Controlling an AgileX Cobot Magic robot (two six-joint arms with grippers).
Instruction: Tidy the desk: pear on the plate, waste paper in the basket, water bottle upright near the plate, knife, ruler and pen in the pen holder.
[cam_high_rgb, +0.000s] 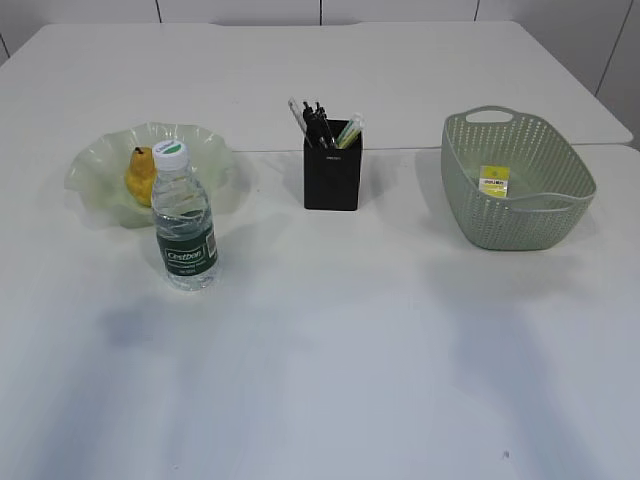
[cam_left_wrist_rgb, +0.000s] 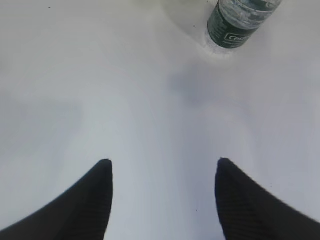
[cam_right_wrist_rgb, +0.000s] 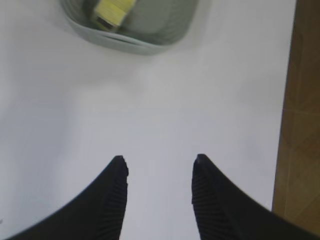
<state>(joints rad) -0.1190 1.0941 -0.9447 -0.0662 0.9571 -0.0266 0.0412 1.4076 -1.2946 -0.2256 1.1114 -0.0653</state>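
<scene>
On the table (cam_high_rgb: 330, 330) I count one plate (cam_high_rgb: 95, 160) at ten o'clock with one pear (cam_high_rgb: 139, 174) on it. One water bottle (cam_high_rgb: 184, 218) stands upright just beside it, toward five o'clock from the plate. One pen holder (cam_high_rgb: 332, 166) at twelve holds several pens and tools, too crowded to count. One basket (cam_high_rgb: 515, 180) at two o'clock holds one yellow paper (cam_high_rgb: 493, 180). My left pincer (cam_left_wrist_rgb: 162, 167) gapes wide and right pincer (cam_right_wrist_rgb: 160, 162) is half open, both gripping nothing.

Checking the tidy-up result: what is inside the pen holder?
Several pens or similar slim items stick out of the pen holder, dark ones and a pale green one. Their lower parts are hidden, so knife and ruler cannot be confirmed.
</scene>
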